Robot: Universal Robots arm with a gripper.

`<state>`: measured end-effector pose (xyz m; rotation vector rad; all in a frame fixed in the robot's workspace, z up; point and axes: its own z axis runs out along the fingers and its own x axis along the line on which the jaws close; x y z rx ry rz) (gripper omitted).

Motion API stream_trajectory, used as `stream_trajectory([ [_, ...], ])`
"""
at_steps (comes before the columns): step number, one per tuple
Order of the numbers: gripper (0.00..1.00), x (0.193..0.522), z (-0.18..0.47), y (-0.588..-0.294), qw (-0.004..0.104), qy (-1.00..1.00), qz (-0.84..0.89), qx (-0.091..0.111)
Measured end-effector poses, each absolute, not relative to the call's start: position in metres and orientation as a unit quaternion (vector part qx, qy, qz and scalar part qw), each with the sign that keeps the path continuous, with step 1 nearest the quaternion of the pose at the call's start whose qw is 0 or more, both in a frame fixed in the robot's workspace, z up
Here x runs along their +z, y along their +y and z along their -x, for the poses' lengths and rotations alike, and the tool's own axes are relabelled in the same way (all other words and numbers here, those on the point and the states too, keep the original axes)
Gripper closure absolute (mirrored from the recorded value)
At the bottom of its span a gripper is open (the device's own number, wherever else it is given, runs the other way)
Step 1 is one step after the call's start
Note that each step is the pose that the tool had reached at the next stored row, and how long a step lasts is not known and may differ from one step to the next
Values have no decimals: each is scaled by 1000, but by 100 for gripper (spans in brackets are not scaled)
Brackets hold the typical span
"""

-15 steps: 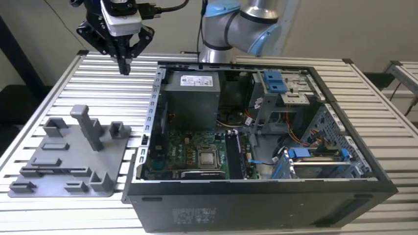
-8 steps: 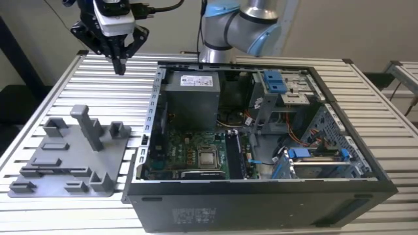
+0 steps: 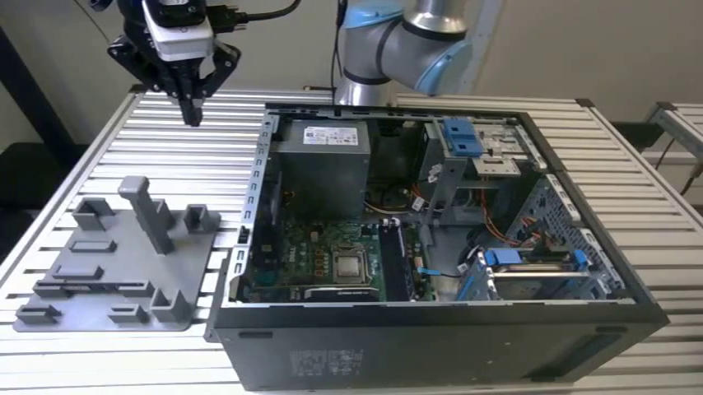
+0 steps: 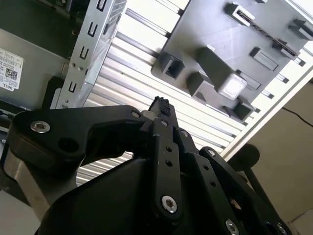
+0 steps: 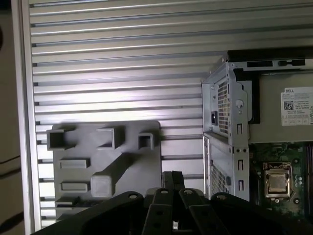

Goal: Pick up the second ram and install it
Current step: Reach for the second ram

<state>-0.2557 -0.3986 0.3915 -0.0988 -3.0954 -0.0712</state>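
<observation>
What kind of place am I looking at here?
Likely a robotics lab or test workshop: a robot arm over an open computer case on a slatted metal table, beside a grey parts holder.

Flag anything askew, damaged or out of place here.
Nothing stands out. The fixture plate lies flat on the slatted table beside the open computer case, and the gripper is empty, clear above the table.

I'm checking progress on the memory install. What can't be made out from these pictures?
- Whether the motherboard slots hold any stick: too small in the exterior view.
- Part of the grey fixture plate in the first wrist view: covered by the gripper.
</observation>
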Motion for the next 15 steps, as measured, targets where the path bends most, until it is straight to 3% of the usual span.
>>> stream_trajectory([
  [15, 89, 391, 276, -399, 24, -999, 32, -23],
])
